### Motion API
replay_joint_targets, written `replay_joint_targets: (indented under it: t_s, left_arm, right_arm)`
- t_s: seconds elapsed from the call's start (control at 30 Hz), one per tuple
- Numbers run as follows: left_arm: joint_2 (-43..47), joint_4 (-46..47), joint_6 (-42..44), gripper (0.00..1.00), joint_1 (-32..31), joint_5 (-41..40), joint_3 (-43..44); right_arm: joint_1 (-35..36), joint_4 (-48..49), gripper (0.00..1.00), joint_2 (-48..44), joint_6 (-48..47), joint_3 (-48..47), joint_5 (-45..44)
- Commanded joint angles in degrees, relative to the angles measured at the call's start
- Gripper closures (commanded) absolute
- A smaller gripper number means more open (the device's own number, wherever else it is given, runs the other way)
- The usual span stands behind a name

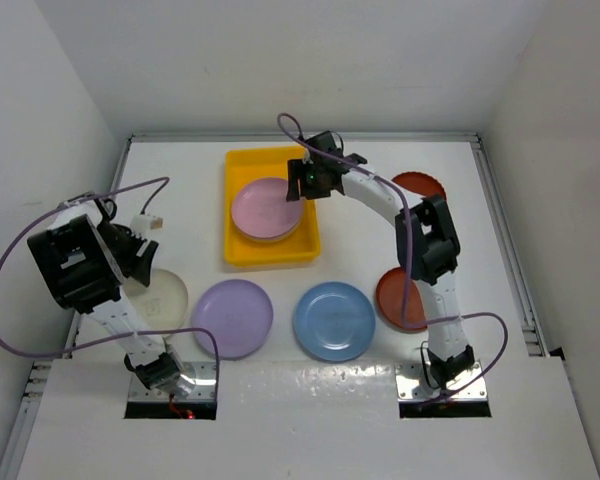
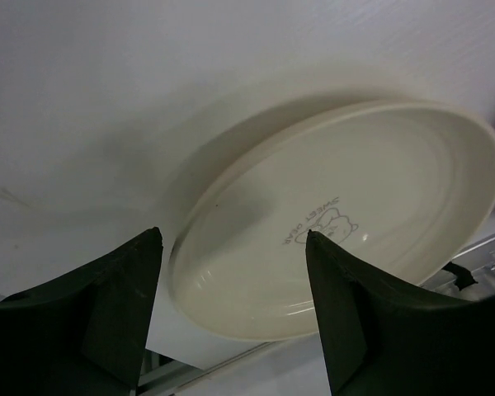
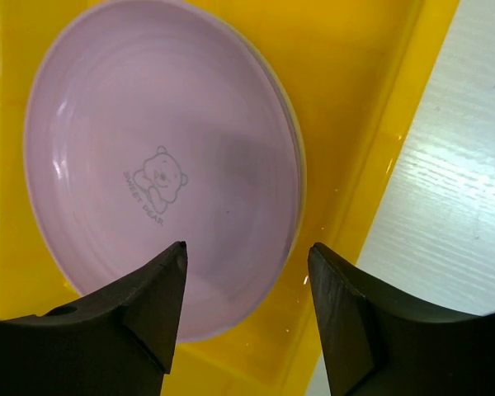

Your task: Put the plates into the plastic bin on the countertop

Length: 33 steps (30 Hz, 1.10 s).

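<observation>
Pink plate point(image 3: 161, 165) lies flat in the yellow plastic bin point(image 1: 242, 190), with a paler rim showing under its right edge. The right gripper point(image 3: 247, 256) hangs over that plate near the bin's right wall, jaws apart and holding nothing. The bin sits at the far middle of the countertop point(image 1: 190, 250). On the near side a cream plate point(image 2: 338, 214), a lilac plate point(image 1: 232, 318) and a blue plate point(image 1: 333, 320) lie in a row. Two red-brown plates are on the right, one point(image 1: 392, 295) partly behind the right arm, one point(image 1: 420, 184) farther back. The left gripper point(image 2: 231, 247) is above the cream plate, spread wide and gripping nothing.
</observation>
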<state>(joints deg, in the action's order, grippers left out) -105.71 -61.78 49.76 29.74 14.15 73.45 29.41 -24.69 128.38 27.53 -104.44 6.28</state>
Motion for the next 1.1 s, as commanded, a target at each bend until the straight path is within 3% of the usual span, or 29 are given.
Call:
replay_joint_targets:
  t_s: [0.0, 0.23, 0.3, 0.37, 0.4, 0.5, 0.67, 0.83, 0.9, 1.07]
  left_arm:
    - [2.9, 6.1, 2.0, 0.27, 3.0, -3.4, -3.1]
    - [1.2, 10.1, 1.4, 0.29, 4.4, -5.4, -7.0]
    - [0.6, 11.0, 1.9, 0.33, 4.9, -5.5, -8.5]
    - [0.1, 11.0, 1.9, 0.48, 4.9, -5.5, -9.2]
    - [0.1, 11.0, 1.9, 0.69, 4.9, -5.5, -9.2]
    - [0.1, 9.8, 1.9, 1.00, 5.4, -4.5, -7.9]
    - [1.5, 4.0, 3.0, 1.00, 10.1, 5.5, 3.9]
    - [3.1, 0.1, -1.4, 1.00, 12.3, 26.7, 17.4]
    - [4.5, 4.0, -9.1, 1.00, 9.9, 33.4, 20.8]
    - [7.8, 22.7, -30.7, 1.00, 0.7, 38.3, 22.2]
  right_arm:
    - [0.0, 1.8, 0.40, -8.1, -3.1, 0.5, -1.8]
    - [0.3, 3.2, 0.39, -12.5, -4.1, 3.0, -1.2]
    - [0.2, 3.7, 0.39, -14.0, -4.1, 3.7, -1.2]
    - [0.2, 3.9, 0.37, -15.4, -3.9, 4.4, -1.1]
    - [0.1, 4.0, 0.37, -15.9, -4.1, 4.5, -1.1]
    - [-0.4, 4.9, 0.36, -18.5, -4.1, 7.1, -1.1]
    - [-4.0, 6.6, 0.33, -22.3, -2.4, 12.7, 0.7]
    - [-7.8, 7.4, 0.33, -27.3, -0.4, 22.5, 0.6]
    - [-9.0, 6.9, 0.33, -28.4, -0.3, 23.6, 0.4]
    - [-9.5, 5.6, 0.33, -30.7, -0.7, 27.5, -1.3]
